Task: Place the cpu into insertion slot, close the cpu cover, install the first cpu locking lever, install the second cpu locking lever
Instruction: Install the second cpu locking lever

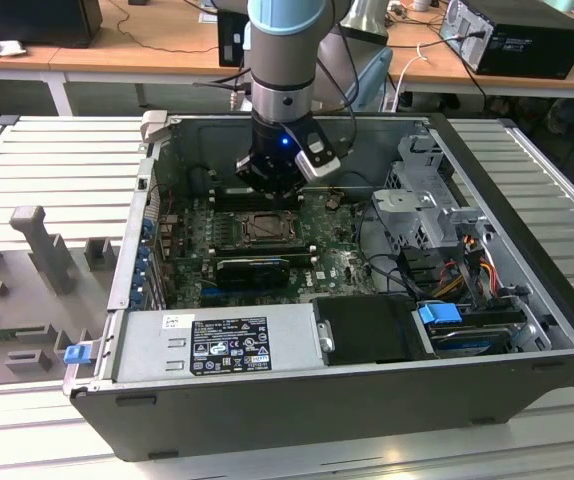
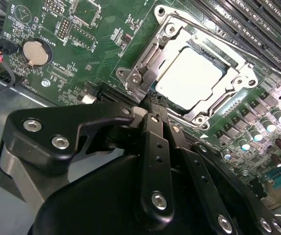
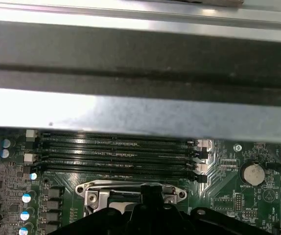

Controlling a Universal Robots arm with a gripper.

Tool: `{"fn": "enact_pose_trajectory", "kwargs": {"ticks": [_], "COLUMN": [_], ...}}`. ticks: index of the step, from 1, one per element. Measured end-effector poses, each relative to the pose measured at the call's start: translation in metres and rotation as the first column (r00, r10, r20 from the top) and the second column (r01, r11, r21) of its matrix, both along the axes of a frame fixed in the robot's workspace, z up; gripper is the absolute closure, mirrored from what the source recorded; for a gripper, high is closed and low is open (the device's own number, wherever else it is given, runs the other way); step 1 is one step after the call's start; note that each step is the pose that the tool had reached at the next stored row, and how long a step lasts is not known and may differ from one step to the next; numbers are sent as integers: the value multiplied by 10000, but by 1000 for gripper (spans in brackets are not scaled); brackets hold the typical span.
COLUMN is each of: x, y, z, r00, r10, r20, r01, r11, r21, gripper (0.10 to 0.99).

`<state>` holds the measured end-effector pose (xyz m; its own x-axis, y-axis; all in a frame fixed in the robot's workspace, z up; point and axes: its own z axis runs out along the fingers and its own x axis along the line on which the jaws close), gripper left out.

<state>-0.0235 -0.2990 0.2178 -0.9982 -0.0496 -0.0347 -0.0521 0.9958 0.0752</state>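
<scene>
The cpu (image 2: pixel 189 78) sits flat in the insertion slot (image 2: pixel 218 102) w/ the cpu cover (image 2: pixel 152 46) folded down round it as a silver frame, so placing and closing look done. Levers are harder to judge: a silver bar runs along one side of the cover, but whether either lever is latched can't be told from these frames. The gripper (image 2: pixel 152 100) has its dark fingers pressed together w/ nothing between them, tips right at the cover's edge, touching or just short of it; looks like it's working that frame edge, i.e. the lever stage. Outward from the socket: green motherboard (image 2: pixel 96 58) all round, long black memory slots (image 2: pixel 258 24) on the far side of the cover from the gripper, a coin battery (image 2: pixel 35 53) well apart. The second wrist view gives the seated chip and the fingertips. The first wrist view gives the cover's (image 3: pixel 130 188) top edge, the memory slots (image 3: pixel 116 154) just beyond it and the case wall (image 3: pixel 140 112) past those. The exterior view places the arm (image 1: pixel 285 90) over the open pc case (image 1: pixel 267 400), gripper (image 1: pixel 272 190) low just beside the socket (image 1: pixel 265 228).
</scene>
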Motion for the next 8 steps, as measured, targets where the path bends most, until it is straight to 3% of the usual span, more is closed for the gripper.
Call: {"fn": "enact_pose_trajectory", "kwargs": {"ticks": [8], "x": [0], "y": [-48], "z": [0], "r00": [10000], "r10": [1], "r20": [1], "r01": [-1], "r11": [10000], "r21": [2], "gripper": [980]}}
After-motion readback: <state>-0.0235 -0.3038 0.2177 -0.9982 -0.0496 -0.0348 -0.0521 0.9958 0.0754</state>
